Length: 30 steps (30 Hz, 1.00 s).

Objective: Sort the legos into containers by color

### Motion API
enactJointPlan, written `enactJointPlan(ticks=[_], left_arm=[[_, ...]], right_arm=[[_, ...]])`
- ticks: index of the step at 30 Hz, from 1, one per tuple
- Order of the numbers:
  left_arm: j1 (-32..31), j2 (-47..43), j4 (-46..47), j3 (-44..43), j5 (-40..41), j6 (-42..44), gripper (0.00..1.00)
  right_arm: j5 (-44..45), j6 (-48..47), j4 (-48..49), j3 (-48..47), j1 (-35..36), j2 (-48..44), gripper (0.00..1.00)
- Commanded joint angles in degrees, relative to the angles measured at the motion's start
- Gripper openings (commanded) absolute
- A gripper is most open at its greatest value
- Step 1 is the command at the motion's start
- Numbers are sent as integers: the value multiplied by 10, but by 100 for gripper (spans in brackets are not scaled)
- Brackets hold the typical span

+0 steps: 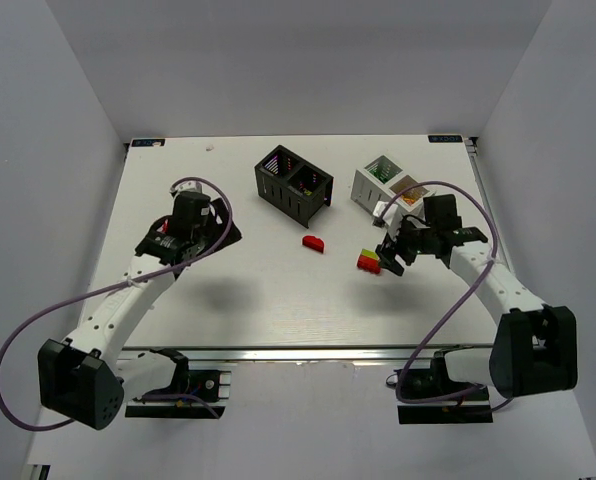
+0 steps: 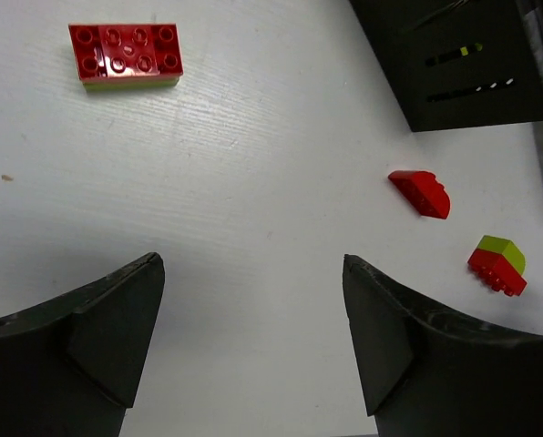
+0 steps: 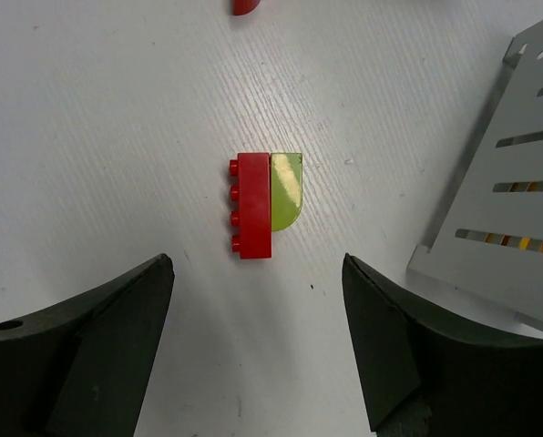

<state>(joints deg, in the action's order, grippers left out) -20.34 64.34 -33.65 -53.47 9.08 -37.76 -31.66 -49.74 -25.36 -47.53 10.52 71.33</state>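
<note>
A red-and-green lego stack (image 3: 266,204) lies on its side on the white table, just ahead of my right gripper (image 3: 256,262). That gripper is open and empty, its tips short of the stack (image 1: 368,262). My left gripper (image 2: 251,264) hangs open over bare table with nothing between its fingers. Ahead of it to the left lies a flat red brick on a green one (image 2: 126,55). To its right are a red curved brick (image 2: 421,193) and the same stack (image 2: 497,264). The black container (image 1: 293,183) and the white container (image 1: 390,187) stand at the back, with bricks inside.
The white container's slotted wall (image 3: 508,218) stands close to the right of my right gripper's fingers. The black container's corner (image 2: 463,59) is at the upper right of the left wrist view. The red curved brick (image 1: 313,241) lies between the two arms.
</note>
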Motion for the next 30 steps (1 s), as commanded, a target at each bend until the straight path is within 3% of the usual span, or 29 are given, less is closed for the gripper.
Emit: enactJointPlan(ticks=[1, 8, 10, 14, 22, 30], left_arm=[[5, 4, -38, -40, -21, -27, 87], [6, -49, -24, 0, 0, -68, 87], [6, -70, -8, 17, -11, -74, 87], [6, -92, -13, 36, -15, -65, 88], [6, -170, -9, 89, -22, -102, 90], [5, -213, -48, 91, 22, -170, 93]], right_arm=[[-24, 46, 37, -34, 0, 34, 78], [-60, 29, 75, -41, 5, 51, 77], [-33, 69, 112, -56, 27, 66, 77], [-19, 110, 78, -111, 65, 101, 78], [55, 126, 128, -111, 146, 137, 80], [88, 135, 201, -171, 196, 253, 79]])
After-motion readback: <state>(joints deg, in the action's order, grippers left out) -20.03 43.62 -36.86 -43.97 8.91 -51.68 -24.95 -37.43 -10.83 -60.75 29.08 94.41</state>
